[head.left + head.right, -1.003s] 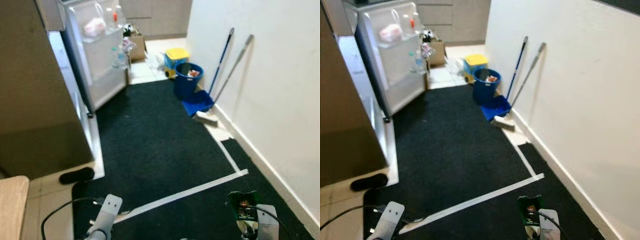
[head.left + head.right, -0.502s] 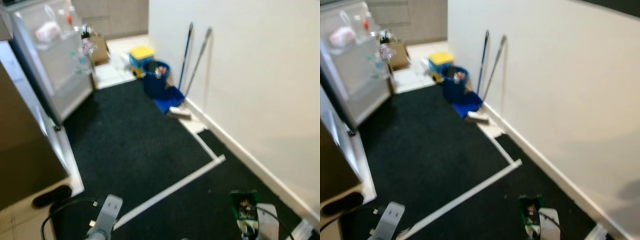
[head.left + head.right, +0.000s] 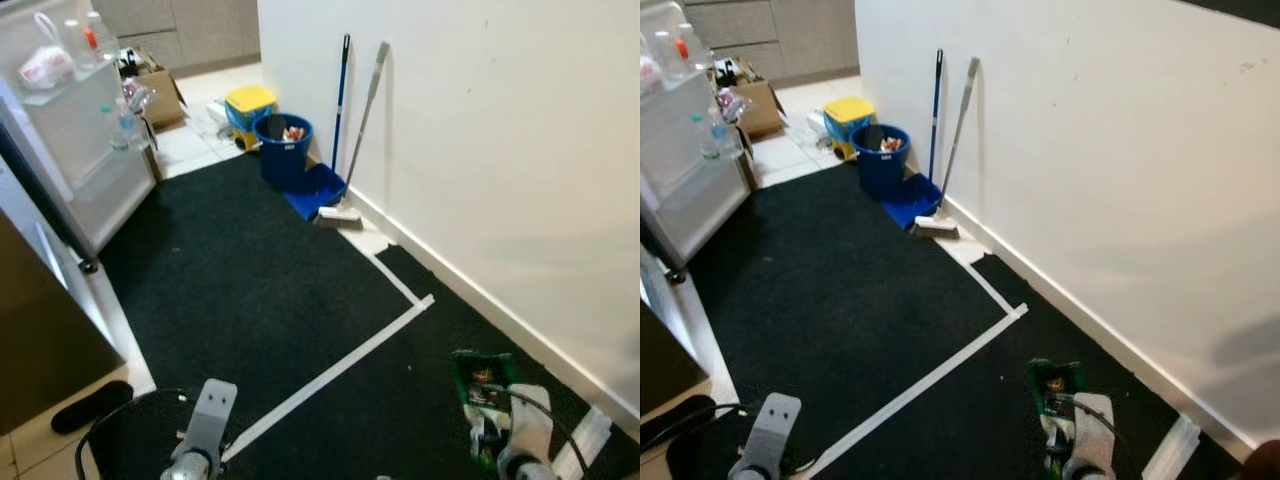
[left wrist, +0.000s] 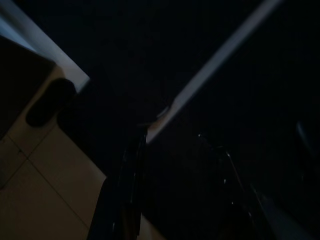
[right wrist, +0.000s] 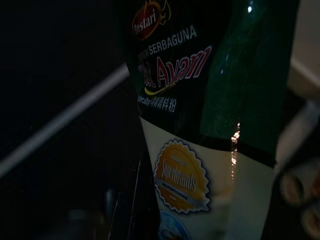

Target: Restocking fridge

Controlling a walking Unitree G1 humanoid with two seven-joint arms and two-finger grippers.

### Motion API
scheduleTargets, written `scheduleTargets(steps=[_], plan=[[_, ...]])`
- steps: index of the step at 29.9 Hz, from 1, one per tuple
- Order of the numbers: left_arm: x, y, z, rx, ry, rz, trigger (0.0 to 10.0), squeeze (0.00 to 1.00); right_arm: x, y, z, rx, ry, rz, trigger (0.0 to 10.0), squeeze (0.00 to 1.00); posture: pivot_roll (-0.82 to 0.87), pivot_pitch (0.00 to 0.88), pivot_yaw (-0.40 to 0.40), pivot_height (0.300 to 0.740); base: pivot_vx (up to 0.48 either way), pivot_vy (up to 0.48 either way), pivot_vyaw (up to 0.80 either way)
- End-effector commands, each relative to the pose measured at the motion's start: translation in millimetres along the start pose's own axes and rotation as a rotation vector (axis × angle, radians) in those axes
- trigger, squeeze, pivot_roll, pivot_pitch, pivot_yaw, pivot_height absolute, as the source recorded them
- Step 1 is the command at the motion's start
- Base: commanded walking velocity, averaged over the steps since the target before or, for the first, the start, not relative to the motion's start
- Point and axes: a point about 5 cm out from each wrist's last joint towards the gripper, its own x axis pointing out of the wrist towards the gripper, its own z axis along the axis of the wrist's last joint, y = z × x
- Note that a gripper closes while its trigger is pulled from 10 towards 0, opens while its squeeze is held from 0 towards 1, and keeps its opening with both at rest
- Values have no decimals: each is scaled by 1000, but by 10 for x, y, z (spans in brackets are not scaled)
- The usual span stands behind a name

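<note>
A green and white packet [image 5: 200,100] sits close before the camera, printed "Bestari", "Serbaguna", "Ayam", with a gold "Superbrands" seal. One black finger [image 5: 137,210] lies against it. Behind it, a pale tape strip [image 5: 60,122] crosses the dark carpet [image 5: 55,60].

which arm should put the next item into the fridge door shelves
Right, probably. The right gripper already holds the green packet. The left gripper hangs low, carrying nothing, though the open fridge door stands to the robot's left.

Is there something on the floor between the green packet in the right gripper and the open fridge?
Nothing visible blocks the way. Dark carpet with a white tape line lies between the packet and the fridge door. The bucket stands aside, by the wall.
</note>
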Motion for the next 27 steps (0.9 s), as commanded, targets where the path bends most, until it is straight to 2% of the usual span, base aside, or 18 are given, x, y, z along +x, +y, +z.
scheduleTargets(steps=[1, 4, 12, 14, 15, 17, 20, 23, 27], plan=[[23, 58, 147, 10, -82, 5, 10000, 0, 38, 32, 190, -8, -91, 15, 10000, 0, -6, 7, -72, 740, 0, 0, 0], [15, 92, 239, 56, -150, 30, 10000, 0, 68, 140, 319, -12, -148, 48, 10000, 0, -6, 8, -66, 740, 0, 0, 0], [2, 26, 427, -17, -252, 44, 10000, 0, 91, 304, 542, 14, -259, 103, 10000, 0, -4, 6, -66, 740, 0, 0, 0], [-26, -56, 702, -111, -365, 39, 10000, 0, 97, 409, 702, 54, -323, 164, 10000, 0, -3, 7, -71, 740, 0, 0, 0], [-26, -56, 702, -111, -365, 39, 10000, 0, 97, 409, 702, 54, -323, 164, 10000, 0, -3, 7, -71, 740, 0, 0, 0], [-52, -98, 896, -193, -426, 38, 10000, 0, 98, 440, 803, 77, -361, 174, 10000, 0, -8, 6, -71, 740, 0, 0, 0], [-81, -143, 1088, -261, -476, 32, 10000, 0, 96, 438, 915, 105, -403, 159, 10000, 0, -14, 4, -72, 740, 0, 0, 0], [-81, -175, 1263, -310, -515, 27, 10000, 0, 105, 356, 1058, 188, -443, 111, 10000, 0, -21, 0, -75, 740, 0, 0, 0], [-98, -193, 1342, -309, -538, 17, 10000, 0, 104, 296, 1138, 227, -466, 86, 10000, 0, -26, 0, -77, 740, 0, 0, 0]])
